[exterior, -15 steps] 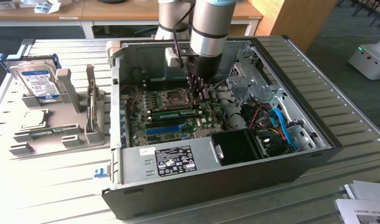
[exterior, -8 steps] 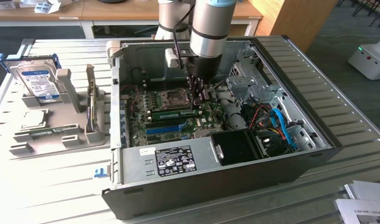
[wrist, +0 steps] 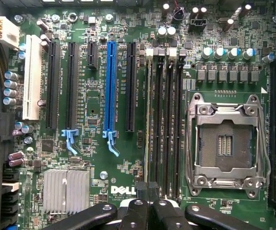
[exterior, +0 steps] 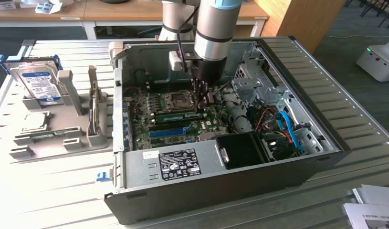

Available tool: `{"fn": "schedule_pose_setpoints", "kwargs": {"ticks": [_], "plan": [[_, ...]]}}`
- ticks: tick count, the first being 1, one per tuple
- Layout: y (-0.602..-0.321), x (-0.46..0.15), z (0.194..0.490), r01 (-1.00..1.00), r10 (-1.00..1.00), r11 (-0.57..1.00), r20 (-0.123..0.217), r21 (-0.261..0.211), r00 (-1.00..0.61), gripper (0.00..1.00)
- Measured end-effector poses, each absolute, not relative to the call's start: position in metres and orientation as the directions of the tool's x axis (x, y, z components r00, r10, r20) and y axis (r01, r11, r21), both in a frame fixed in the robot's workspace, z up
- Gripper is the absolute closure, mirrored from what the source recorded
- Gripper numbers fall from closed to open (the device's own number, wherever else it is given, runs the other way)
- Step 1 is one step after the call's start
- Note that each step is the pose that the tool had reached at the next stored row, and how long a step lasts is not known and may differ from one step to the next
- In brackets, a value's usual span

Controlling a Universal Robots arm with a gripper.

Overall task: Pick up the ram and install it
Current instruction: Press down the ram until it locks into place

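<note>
While ram (wrist: 149,120) sits slotted | end effector (wrist: 148,189) closed, just above it

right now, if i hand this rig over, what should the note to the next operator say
Gripper: fingertips together, nothing between them, hanging inside the open PC case just above the memory slots, beside the empty processor socket.
Ram: a green stick sits along a slot on the motherboard, free of the gripper.
Done: the ram appears picked up and placed in its slot.
Left: whether it is fully seated and its end clips are latched cannot be told; check that.
</note>
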State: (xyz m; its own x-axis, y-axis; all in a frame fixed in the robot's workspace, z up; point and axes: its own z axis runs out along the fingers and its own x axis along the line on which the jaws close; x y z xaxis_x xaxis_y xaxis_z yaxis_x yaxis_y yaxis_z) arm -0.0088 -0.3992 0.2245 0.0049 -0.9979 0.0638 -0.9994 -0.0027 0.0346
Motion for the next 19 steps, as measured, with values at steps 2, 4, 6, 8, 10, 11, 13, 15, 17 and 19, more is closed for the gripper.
{"fn": "schedule_pose_setpoints", "kwargs": {"ticks": [2, 4, 6, 8, 10, 11, 13, 15, 17, 19], "plan": [[-0.3992, -0.0089, 0.2245, -0.999, -0.998, -0.003, 0.064, 0.035, 0.005, 0.9], [-0.3993, -0.0089, 0.2243, -0.999, -0.998, -0.003, 0.064, 0.035, 0.005, 0.9], [-0.3992, -0.0088, 0.2237, -0.999, -0.998, -0.003, 0.064, 0.035, 0.005, 0.9], [-0.3992, -0.0088, 0.2229, -0.999, -0.998, -0.003, 0.064, 0.035, 0.005, 0.9], [-0.3993, -0.0088, 0.2226, -0.999, -0.998, -0.003, 0.064, 0.035, 0.005, 0.9], [-0.3992, -0.0088, 0.2223, -0.999, -0.998, -0.003, 0.064, 0.035, 0.005, 0.9], [-0.3992, -0.0089, 0.2218, -0.999, -0.998, -0.003, 0.064, 0.035, 0.005, 0.9], [-0.3993, -0.0089, 0.2213, -0.999, -0.998, -0.003, 0.064, 0.035, 0.005, 0.9], [-0.3993, -0.0089, 0.2211, -0.999, -0.998, -0.003, 0.064, 0.035, 0.005, 0.9], [-0.3992, -0.0089, 0.2209, -0.999, -0.998, -0.003, 0.064, 0.035, 0.005, 0.9]]}}
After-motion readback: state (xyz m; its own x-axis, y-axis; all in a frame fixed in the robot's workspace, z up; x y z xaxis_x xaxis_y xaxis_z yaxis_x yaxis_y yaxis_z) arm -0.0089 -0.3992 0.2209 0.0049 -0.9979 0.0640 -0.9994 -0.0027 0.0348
